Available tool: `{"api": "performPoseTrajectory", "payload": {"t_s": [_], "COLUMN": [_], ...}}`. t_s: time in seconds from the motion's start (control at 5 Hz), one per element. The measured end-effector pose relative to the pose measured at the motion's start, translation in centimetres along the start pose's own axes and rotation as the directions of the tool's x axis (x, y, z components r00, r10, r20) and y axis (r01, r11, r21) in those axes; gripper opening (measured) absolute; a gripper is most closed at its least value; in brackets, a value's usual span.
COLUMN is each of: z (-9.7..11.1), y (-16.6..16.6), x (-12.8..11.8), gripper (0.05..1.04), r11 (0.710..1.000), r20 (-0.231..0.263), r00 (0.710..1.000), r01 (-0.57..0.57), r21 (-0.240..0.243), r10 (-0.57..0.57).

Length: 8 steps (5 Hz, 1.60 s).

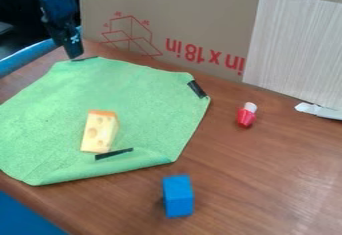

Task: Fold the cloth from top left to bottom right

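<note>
Currently | cloth [147,91] spread on table [267,169] | jaws at its top-left edge, opening and hold unclear | shallow pinch could slip; toy cheese [97,133] atop could topple, lumping the fold

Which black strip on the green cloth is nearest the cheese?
The strip near the cloth's lower edge, just below the cheese; the right corner's strip is much farther away.

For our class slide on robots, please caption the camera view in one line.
A robot gripper at the far corner of a green cloth, with a toy cheese wedge resting on it.
</note>
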State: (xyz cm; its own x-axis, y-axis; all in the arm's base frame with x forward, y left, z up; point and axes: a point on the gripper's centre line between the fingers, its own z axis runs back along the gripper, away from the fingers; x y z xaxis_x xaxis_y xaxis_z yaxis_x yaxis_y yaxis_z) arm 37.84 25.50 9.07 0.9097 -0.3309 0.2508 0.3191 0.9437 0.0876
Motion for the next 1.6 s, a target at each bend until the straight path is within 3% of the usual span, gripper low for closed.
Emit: {"api": "performPoseTrajectory", "payload": {"t_s": [0.2, 0.4, 0.8, 1.2, 1.6], "z": [-0.6, -2.5, -3.6, -4.6, -4.9], "y": [0.6, 1.2, 1.4, 1.3, 0.9], "x": [0.5, 0.6, 0.9, 0.8, 1.0], "gripper": [1.001, 1.001, 1.001, 0.960, 0.382], "r11": [0.996, 0.989, 0.987, 0.992, 0.991], "r20": [0.034, 0.019, 0.031, -0.005, -0.012], "r00": [0.998, 0.998, 0.999, 0.999, 0.999], "r01": [0.051, 0.067, 0.048, 0.043, 0.043], "r21": [-0.073, -0.134, -0.153, -0.120, -0.128], "r10": [-0.049, -0.065, -0.044, -0.044, -0.045]}}
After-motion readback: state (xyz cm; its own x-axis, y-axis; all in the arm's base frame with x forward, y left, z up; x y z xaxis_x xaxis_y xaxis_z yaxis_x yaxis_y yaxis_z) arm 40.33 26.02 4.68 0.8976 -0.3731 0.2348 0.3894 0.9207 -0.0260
